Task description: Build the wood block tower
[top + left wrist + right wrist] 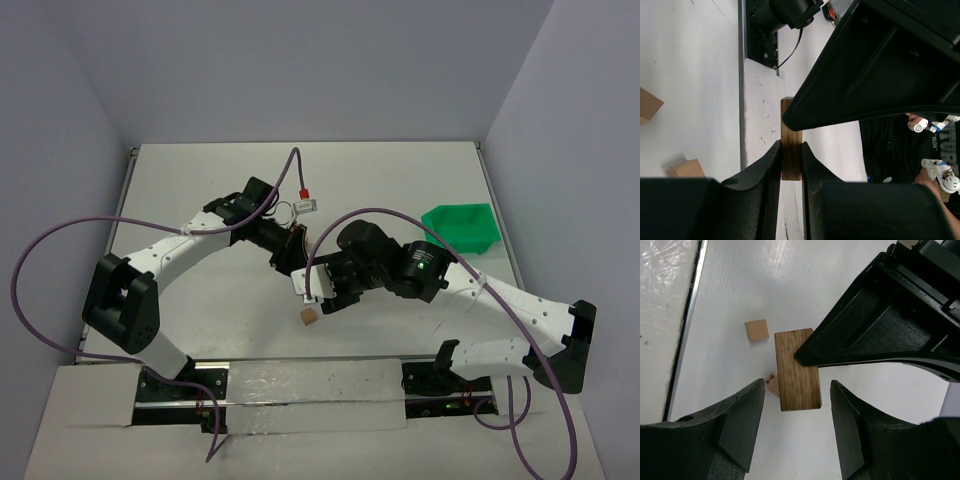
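one wood block [797,370] in left gripper [790,152], flanked by right gripper [796,392]

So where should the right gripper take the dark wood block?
I'd take the dark wood block at its free end, across the two long narrow edges, coming from the side opposite the left gripper, which pinches its flat faces at the other end. The right gripper straddles that free end, open.

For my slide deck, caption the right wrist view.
Right gripper, jaws apart, straddles a dark wooden block pinched by the left gripper; two small cubes lie on the table.
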`<control>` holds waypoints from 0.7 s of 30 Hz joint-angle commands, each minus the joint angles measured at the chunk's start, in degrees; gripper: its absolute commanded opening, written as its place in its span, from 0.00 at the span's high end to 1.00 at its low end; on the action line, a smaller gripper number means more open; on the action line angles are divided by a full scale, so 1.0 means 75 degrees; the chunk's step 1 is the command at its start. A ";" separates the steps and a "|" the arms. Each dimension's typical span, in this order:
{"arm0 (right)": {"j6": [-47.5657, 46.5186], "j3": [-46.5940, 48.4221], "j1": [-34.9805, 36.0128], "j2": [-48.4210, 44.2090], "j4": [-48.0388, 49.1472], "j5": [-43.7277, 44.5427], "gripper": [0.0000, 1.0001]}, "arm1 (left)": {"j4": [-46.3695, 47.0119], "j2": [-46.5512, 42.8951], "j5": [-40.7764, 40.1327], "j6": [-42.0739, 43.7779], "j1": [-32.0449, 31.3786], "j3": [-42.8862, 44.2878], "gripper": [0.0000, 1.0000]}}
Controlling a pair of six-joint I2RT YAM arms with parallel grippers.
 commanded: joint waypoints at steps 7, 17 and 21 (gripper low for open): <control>-0.0020 -0.0034 0.0096 0.0008 0.0369 0.0324 0.42 | 0.0333 0.0083 0.0549 -0.0142 0.0117 0.0056 1.00; -0.0302 -0.0062 0.0135 0.0043 0.0441 0.0578 0.46 | 0.0462 0.0001 0.0586 -0.0210 0.0138 -0.0080 1.00; -0.0358 -0.0103 0.0188 0.0055 0.0462 0.0662 0.48 | 0.0416 0.0001 0.0608 -0.0178 0.0152 -0.0039 1.00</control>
